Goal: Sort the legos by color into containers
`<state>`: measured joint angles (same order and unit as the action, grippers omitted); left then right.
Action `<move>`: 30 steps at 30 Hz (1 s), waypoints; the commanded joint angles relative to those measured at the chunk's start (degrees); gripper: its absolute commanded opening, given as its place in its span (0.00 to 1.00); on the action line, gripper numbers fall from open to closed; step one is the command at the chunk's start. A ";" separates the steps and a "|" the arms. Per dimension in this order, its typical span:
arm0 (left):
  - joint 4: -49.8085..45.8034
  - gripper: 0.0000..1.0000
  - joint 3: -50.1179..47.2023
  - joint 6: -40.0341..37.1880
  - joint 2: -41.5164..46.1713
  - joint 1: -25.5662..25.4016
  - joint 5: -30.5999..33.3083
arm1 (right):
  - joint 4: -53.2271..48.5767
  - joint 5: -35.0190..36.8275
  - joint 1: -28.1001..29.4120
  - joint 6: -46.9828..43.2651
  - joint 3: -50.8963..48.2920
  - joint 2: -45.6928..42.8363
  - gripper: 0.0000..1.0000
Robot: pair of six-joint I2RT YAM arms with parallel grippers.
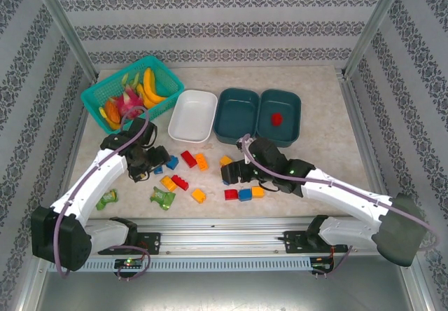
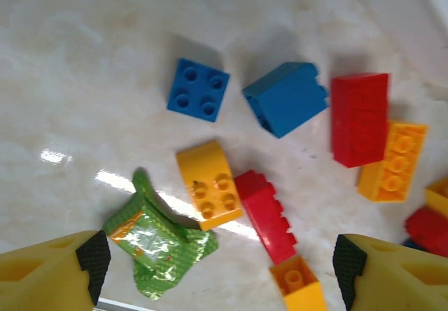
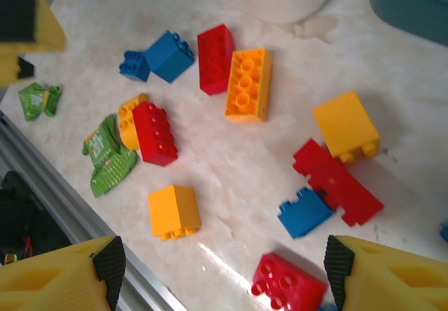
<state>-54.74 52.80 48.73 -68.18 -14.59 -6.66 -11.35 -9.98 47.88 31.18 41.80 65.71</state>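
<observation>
The legos (image 1: pixel 187 159) are lying scattered on the bench (image 1: pixel 336 143) across the lower middle of the top view, just below the white tub (image 1: pixel 192 115) and the two dark teal tubs (image 1: pixel 238 115), while one red piece (image 1: pixel 278 118) is sitting inside the rightmost teal tub (image 1: pixel 288 104). The left jaws are standing wide and holding nothing, hanging over blue, red and orange-yellow bricks beside a green packet (image 2: pixel 157 244). The right jaws are also gaping wide and empty over more loose bricks.

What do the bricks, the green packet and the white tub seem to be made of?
Bricks: hard glossy plastic, with moulded studs and crisp edges. Green packet: probably thin foil or film, crinkled and shiny. White tub: apparently smooth moulded plastic, with rounded rim.
</observation>
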 commanded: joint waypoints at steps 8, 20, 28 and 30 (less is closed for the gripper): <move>3.93 0.81 -4.80 0.68 -1.77 0.70 0.25 | 7.20 -1.73 0.11 -1.94 0.03 3.56 0.77; 7.08 0.63 0.32 -14.74 -15.67 4.01 -0.48 | 7.72 -3.73 0.20 -1.14 1.54 6.09 0.77; 8.86 0.60 1.58 -21.15 -20.10 5.51 0.65 | 8.56 -4.04 0.11 -0.51 1.30 6.40 0.77; 9.07 0.59 1.86 -22.10 -21.15 5.71 1.03 | 8.62 -4.08 -0.05 -0.37 1.44 6.44 0.77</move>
<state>-46.52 53.28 30.72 -88.01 -9.98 -6.79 -4.01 -12.99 47.88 30.09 41.87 71.75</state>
